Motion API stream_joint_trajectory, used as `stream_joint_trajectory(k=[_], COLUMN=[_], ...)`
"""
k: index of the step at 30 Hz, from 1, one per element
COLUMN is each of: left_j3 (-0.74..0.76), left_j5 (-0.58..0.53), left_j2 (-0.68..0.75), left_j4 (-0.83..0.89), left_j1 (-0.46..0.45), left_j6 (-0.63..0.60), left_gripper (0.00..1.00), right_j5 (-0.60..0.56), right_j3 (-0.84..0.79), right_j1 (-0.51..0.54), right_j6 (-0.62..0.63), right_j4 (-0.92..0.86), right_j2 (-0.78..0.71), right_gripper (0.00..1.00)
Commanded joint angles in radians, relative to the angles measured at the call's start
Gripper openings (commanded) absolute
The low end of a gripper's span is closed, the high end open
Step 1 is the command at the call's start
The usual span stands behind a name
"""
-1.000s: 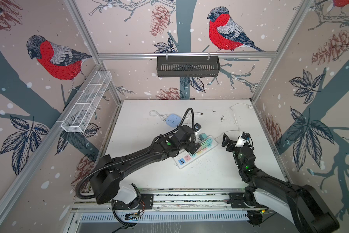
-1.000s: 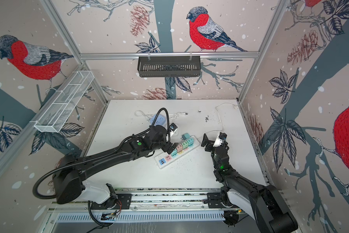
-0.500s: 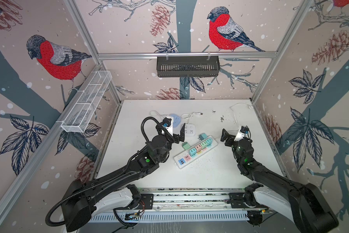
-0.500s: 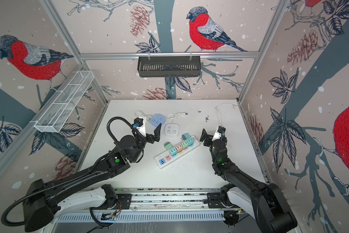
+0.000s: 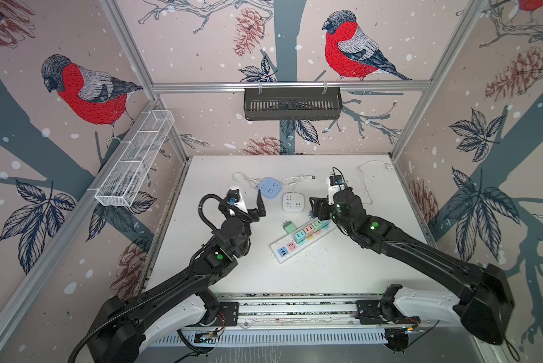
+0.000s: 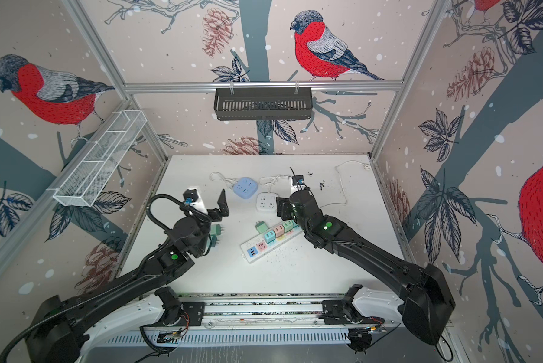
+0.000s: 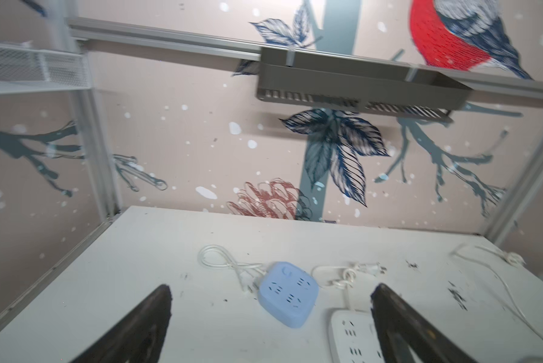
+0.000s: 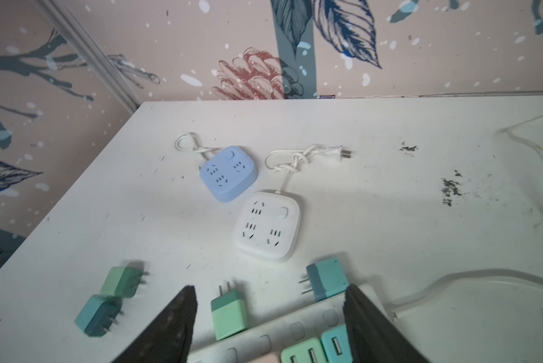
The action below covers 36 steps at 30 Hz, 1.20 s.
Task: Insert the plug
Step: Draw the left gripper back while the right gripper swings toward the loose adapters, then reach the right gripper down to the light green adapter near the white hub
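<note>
In both top views the left pincer has drawn back from the power strip to the left side of the worktop, and the right pincer has come in over the strip's far end. The left wrist view shows fingers spread wide, released and empty. In the right wrist view the fingers are narrowing but clasp nothing. The loose green plug lies flat between them, just beside the strip and not yet inserted, so a pickup seems next.

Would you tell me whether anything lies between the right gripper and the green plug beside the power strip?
Nothing visible: the green plug lies on the table just ahead of the open right gripper, beside the power strip.
</note>
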<state>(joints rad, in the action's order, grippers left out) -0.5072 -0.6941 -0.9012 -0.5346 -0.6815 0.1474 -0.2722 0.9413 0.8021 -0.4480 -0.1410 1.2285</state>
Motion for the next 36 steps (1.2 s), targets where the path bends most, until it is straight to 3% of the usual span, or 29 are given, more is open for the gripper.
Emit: stream_joint_trajectory(k=[1, 5, 15, 22, 36], left_j3=[0.016, 0.06, 0.035, 0.023, 0.01], left_j5=[0.172, 0.192, 0.139, 0.076, 0.115], left_j2=[0.043, 0.093, 0.022, 0.025, -0.005], left_j4=[0.07, 0.028, 0.034, 0.064, 0.072], left_j1=[0.113, 0.12, 0.123, 0.135, 0.141], left_j6=[0.14, 0.061, 0.05, 0.077, 0.087], left_gripper=[0.98, 0.98, 0.98, 0.98, 0.98], right_j5=[0.054, 0.081, 0.166, 0.187, 0.175], right_j3=[0.08, 0.212, 0.474, 0.496, 0.444], right_j1=[0.024, 0.03, 0.071, 0.101, 0.087], right_j6=[0.038, 0.108, 0.188, 0.208, 0.229], right_j4=[-0.184, -0.228, -0.355, -0.368, -0.365], right_j2=[0.083, 0.239, 0.627, 0.707, 0.761], right_gripper=[0.79, 0.8, 0.84, 0.86, 0.84])
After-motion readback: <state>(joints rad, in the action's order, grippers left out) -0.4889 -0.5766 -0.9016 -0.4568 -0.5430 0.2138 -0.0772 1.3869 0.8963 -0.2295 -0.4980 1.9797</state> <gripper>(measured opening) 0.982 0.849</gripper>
